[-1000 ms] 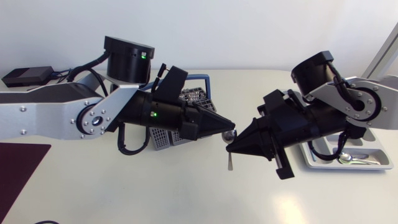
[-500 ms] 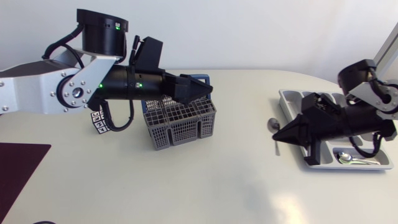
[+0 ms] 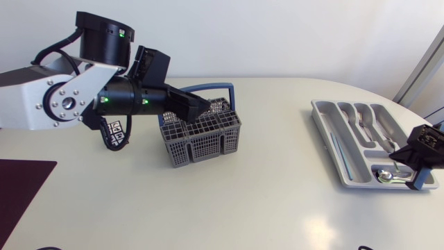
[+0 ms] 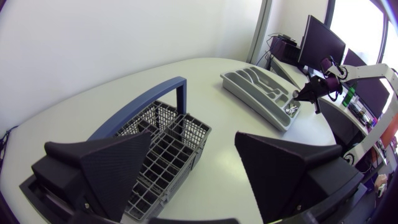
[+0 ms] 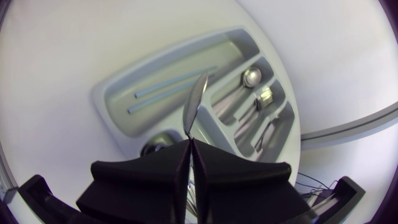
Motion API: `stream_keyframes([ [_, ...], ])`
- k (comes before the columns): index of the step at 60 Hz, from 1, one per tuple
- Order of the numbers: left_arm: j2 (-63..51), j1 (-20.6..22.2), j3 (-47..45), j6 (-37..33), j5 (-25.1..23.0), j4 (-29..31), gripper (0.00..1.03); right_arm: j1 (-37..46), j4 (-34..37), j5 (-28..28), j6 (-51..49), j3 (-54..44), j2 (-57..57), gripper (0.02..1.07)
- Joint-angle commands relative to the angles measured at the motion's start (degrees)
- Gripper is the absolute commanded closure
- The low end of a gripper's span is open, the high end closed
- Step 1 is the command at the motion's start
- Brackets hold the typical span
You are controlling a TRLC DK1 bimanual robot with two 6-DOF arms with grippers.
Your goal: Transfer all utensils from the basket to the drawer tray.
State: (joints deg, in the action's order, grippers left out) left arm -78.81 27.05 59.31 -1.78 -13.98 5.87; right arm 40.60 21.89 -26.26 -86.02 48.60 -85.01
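Note:
A grey wire basket (image 3: 202,137) with a blue handle (image 3: 208,88) stands left of the middle. My left gripper (image 3: 201,107) hovers open over its back edge, and in the left wrist view the basket (image 4: 163,144) lies under the spread fingers (image 4: 118,163). At the right sits the grey drawer tray (image 3: 331,149) with forks, a knife and a spoon (image 3: 388,178) in its compartments. My right gripper (image 3: 395,157) is above the tray's near right corner, shut on a spoon (image 5: 196,99) whose bowl sticks out over the tray (image 5: 118,93).
A dark mat (image 3: 21,187) lies at the table's near left corner. Two thin rods (image 5: 174,87) rest in the tray's long compartment. Bare tabletop stretches between the basket and the tray.
The two grippers met at mid-table with the spoon. My left gripper has opened and drawn back over the basket. My right arm has carried the spoon right to the tray.

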Motion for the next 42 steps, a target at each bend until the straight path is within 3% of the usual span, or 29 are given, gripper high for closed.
stream_keyframes([
  [1,1.29,-0.42,-2.09,-1.29,1.06,0.64,0.08,2.91,-3.7,1.3,-5.21,-2.02,-3.14,1.01],
  [24,2.87,-0.94,-3.5,-2.61,4.22,2.74,0.07,6.25,-19.25,5.87,-8.82,-6.68,-10.09,1.01],
  [29,4.01,-2.09,-3.76,-2.79,4.22,3.62,0.07,5.98,-19.69,6.22,-9.26,-7.73,-9.91,1.0],
  [32,4.54,-2.88,-3.94,-2.88,4.22,3.98,0.07,5.89,-19.69,6.22,-9.26,-8.26,-9.38,0.89],
  [38,6.03,-5.16,-4.29,-3.23,4.22,5.12,0.07,5.98,-19.43,6.13,-9.78,-9.31,-6.48,0.39],
  [42,6.65,-6.83,-4.38,-3.23,4.22,5.73,0.07,6.16,-19.34,6.05,-9.96,-10.19,-3.67,0.32],
])
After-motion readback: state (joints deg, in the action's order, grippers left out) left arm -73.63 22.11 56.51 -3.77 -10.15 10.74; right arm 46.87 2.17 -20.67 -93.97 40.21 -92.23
